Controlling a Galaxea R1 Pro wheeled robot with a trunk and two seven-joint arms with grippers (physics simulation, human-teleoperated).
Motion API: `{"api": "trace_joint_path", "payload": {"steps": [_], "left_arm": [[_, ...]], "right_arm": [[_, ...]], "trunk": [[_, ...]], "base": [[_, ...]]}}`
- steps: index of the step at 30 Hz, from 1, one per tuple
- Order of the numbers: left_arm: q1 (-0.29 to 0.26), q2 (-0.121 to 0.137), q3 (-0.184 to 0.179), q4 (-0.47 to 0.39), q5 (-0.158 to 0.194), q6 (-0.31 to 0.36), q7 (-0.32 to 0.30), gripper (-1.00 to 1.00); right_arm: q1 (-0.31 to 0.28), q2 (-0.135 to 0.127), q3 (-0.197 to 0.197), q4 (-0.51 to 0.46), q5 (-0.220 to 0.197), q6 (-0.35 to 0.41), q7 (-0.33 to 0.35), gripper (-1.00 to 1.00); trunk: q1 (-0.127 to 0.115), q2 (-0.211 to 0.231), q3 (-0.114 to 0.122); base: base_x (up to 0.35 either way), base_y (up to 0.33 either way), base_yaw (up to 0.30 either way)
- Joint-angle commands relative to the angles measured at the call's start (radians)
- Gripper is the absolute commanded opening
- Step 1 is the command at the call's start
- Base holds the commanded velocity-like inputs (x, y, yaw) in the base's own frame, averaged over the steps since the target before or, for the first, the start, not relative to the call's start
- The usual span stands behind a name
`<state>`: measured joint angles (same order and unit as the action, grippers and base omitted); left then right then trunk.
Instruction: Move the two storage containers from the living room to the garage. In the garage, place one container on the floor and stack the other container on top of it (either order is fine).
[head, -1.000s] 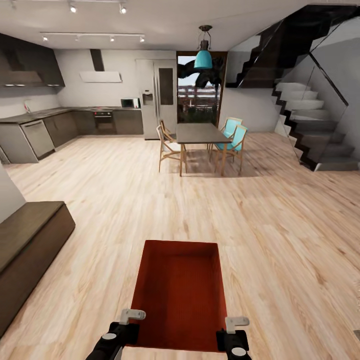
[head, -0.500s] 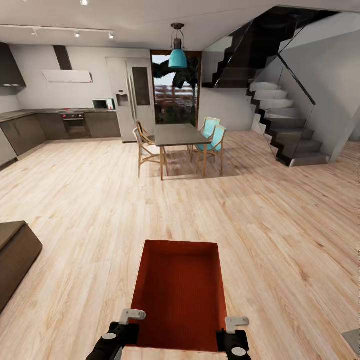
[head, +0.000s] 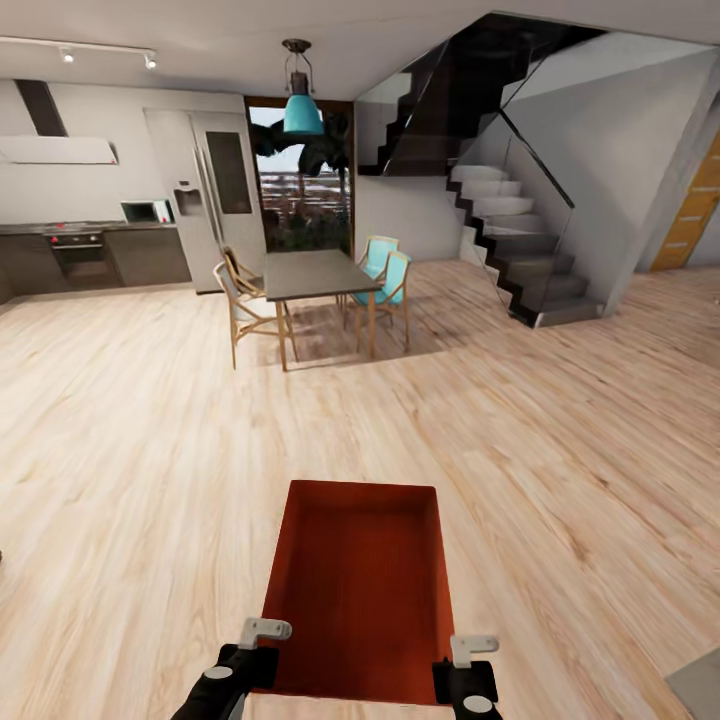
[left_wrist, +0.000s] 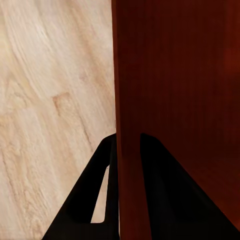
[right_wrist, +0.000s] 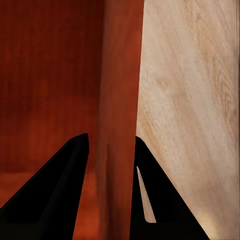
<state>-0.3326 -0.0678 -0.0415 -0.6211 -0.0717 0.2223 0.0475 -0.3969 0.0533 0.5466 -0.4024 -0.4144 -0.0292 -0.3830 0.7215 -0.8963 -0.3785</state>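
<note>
One orange-red storage container (head: 360, 590) hangs level in front of me over the light wood-plank flooring, held between both arms. My left gripper (head: 262, 648) is shut on its left wall (left_wrist: 127, 100), one black finger on each side of it. On the opposite wall (right_wrist: 117, 100) my right gripper (head: 460, 660) is shut the same way. The second container is out of view. A wooden door (head: 690, 205) shows at the far right.
A dining table (head: 315, 275) with chairs stands ahead to the left, below a teal pendant lamp (head: 301, 110). The kitchen counter (head: 90, 255) and fridge (head: 205, 200) line the back left wall. A dark staircase (head: 510, 240) rises at the right, with open flooring beside it.
The whole head view has swung to the right: the kitchen and table slid left, the dark cabinet left the picture, and a wooden door appeared at the right. The container stays in both grippers.
</note>
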Motion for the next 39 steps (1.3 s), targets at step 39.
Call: {"api": "trace_joint_path", "payload": {"steps": [39], "left_arm": [[0.001, 0.0, -0.026, 0.0, -0.094, 0.006, 0.012, -1.0]], "right_arm": [[-0.01, -0.001, -0.005, -0.009, -0.003, -0.006, -0.099, -1.0]], "trunk": [[0.001, -0.001, -0.001]], "base": [[0.321, 0.0, -0.009]]}}
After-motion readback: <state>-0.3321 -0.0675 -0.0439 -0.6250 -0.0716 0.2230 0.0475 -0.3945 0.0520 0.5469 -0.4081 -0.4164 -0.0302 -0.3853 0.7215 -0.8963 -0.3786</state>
